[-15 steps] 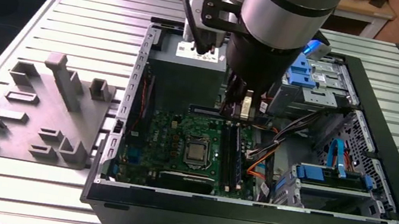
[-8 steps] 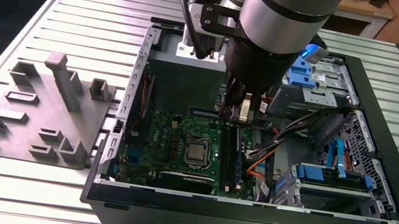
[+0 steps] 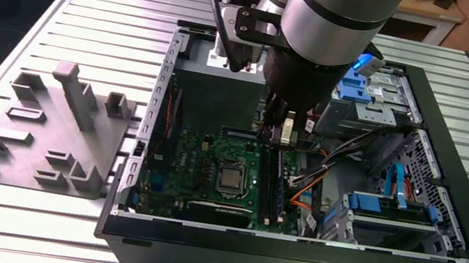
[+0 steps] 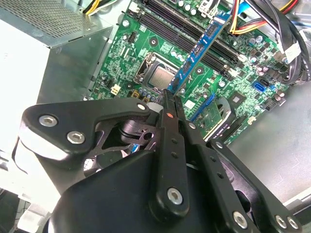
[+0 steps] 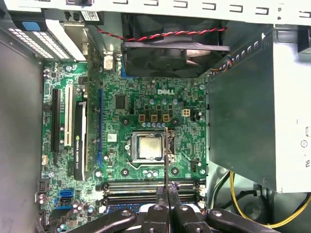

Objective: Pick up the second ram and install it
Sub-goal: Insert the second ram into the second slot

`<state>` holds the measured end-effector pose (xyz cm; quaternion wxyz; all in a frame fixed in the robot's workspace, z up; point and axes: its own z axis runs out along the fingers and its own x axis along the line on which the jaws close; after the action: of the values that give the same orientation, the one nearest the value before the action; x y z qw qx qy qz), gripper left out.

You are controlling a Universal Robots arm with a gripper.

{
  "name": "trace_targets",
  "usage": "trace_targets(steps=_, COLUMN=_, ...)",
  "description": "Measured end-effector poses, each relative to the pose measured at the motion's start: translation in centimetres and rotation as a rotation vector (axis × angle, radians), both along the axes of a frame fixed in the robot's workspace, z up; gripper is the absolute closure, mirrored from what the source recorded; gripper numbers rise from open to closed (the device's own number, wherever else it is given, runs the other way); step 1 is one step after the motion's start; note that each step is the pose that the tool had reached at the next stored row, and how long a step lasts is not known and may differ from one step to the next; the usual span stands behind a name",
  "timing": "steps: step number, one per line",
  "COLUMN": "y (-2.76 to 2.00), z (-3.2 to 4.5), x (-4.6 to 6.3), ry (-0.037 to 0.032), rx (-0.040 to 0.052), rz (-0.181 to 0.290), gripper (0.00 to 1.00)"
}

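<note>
The second ram (image 4: pixel 201 43), a long thin blue-and-dark stick, is clamped near its middle between my gripper's (image 4: pixel 171 101) shut fingers. It hangs over the green motherboard (image 4: pixel 160 46), tilted across the black memory slots (image 4: pixel 187 24). In the first wrist view the ram (image 5: pixel 166 155) appears edge-on as a thin line above the CPU socket (image 5: pixel 148 147), and the gripper (image 5: pixel 168 208) is right over the slots (image 5: pixel 141 186). In the exterior view the gripper (image 3: pixel 279 133) is inside the open computer case, above the board's upper right part.
A grey tray (image 3: pixel 45 137) with upright blocks lies on the slatted table at the exterior view's left. Inside the case are the power supply (image 5: pixel 243 121), a rear fan (image 5: pixel 175 51), cable bundles (image 3: pixel 342 163) and a drive cage (image 3: pixel 391 213). The black case wall (image 3: pixel 291 253) rings the board.
</note>
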<state>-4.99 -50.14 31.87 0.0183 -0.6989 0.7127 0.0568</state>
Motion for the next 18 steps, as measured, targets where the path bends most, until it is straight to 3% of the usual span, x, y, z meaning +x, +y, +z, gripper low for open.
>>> trace_targets(steps=11, y=0.00, z=-0.03, x=0.00, ry=0.0000, rx=0.0001, rz=-0.006, gripper=0.92)
trace_targets(steps=18, y=0.00, z=-0.05, x=0.00, ry=0.0000, rx=0.0000, rz=-0.094, gripper=0.92)
